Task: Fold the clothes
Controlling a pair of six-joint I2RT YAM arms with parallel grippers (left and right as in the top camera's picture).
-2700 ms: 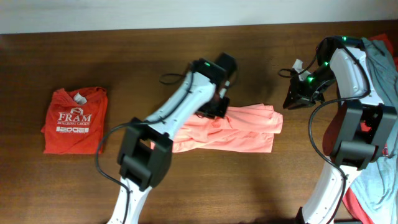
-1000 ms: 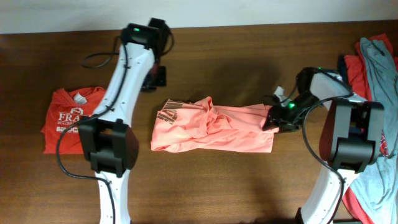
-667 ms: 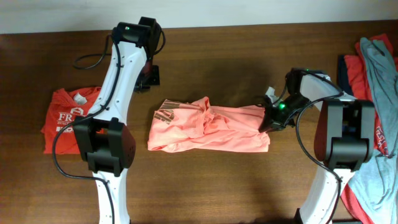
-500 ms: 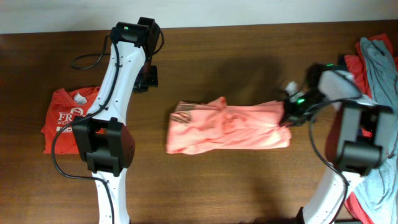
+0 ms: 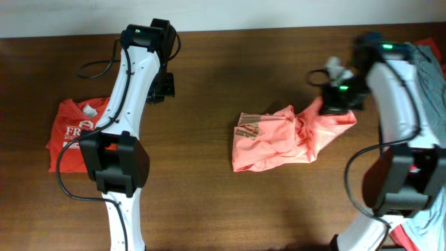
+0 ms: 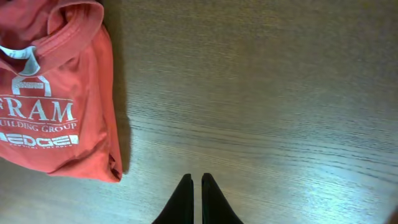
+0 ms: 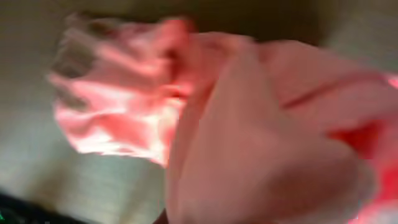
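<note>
Near the left edge of the surface (image 5: 230, 202) lies a folded red shirt with white "FRAM" lettering (image 5: 78, 134), flat and partly hidden by the left arm. In the left wrist view it fills the upper left corner, its collar toward the top of the picture.

Just right of it, toward the far edge, the left end effector (image 6: 194, 180) points down at bare wood. Its fingers are drawn nearly together with only a thin slit between them, and nothing is gripped. Its arm runs from the near edge up over the red shirt's right side without lying on it.

Right of centre is the salmon-pink T-shirt (image 5: 279, 139), bunched into a rumpled heap rather than spread out. A darker striped print shows at its left end. Its right end rises from the wood in a taut ridge toward the right end effector (image 5: 338, 106), which is clamped on that cloth. The right wrist view is blurred and filled with pink folds, so the fingers cannot be made out there.

At the right edge a grey-blue shirt (image 5: 433, 84) lies partly hidden behind the right arm. A strip of red cloth (image 5: 394, 233) shows at the near right corner.
</note>
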